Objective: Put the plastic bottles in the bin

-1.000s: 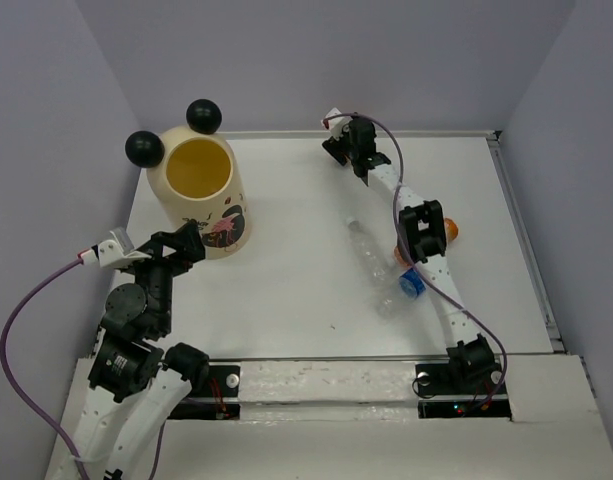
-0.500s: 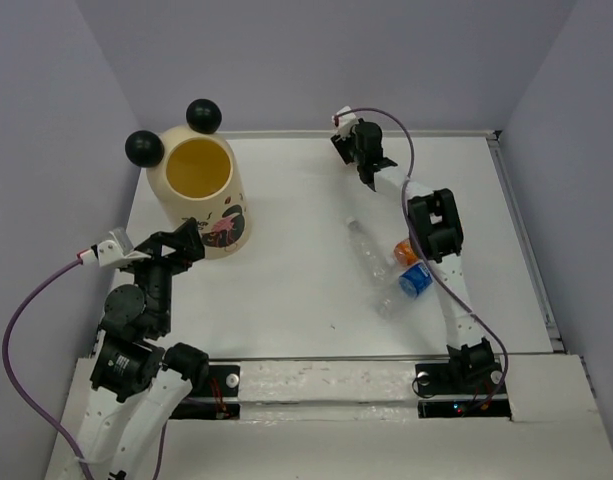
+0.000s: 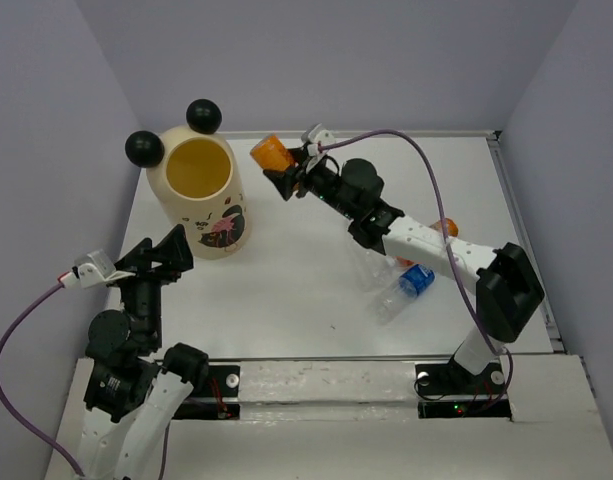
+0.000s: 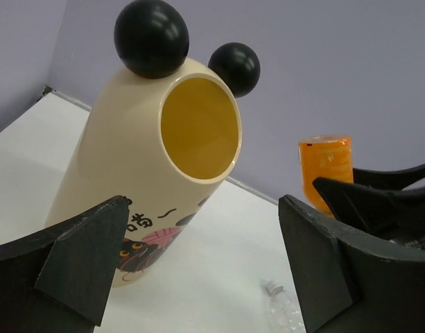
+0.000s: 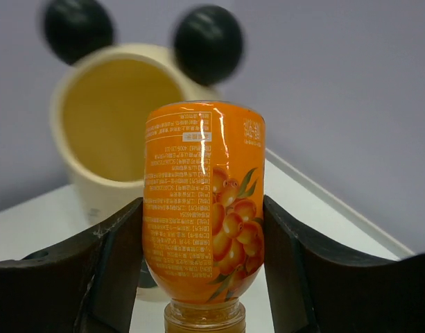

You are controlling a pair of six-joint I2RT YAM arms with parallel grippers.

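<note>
Facing the bin [image 4: 122, 187], my left gripper [image 4: 198, 270] hangs with its jaws spread wide and nothing between them. My right gripper [image 3: 289, 172] is clamped on an orange bottle [image 5: 204, 208], neck toward the palm, with the bin's mouth just beyond the fingertips. Clear bottles [image 3: 371, 262] lie well below those jaws.

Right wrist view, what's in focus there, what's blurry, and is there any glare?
Right wrist view: the orange plastic bottle is sharp, with a white glare streak down its label; the cream-yellow cylindrical bin behind it is soft. Left wrist view: that bin is crisp.
</note>
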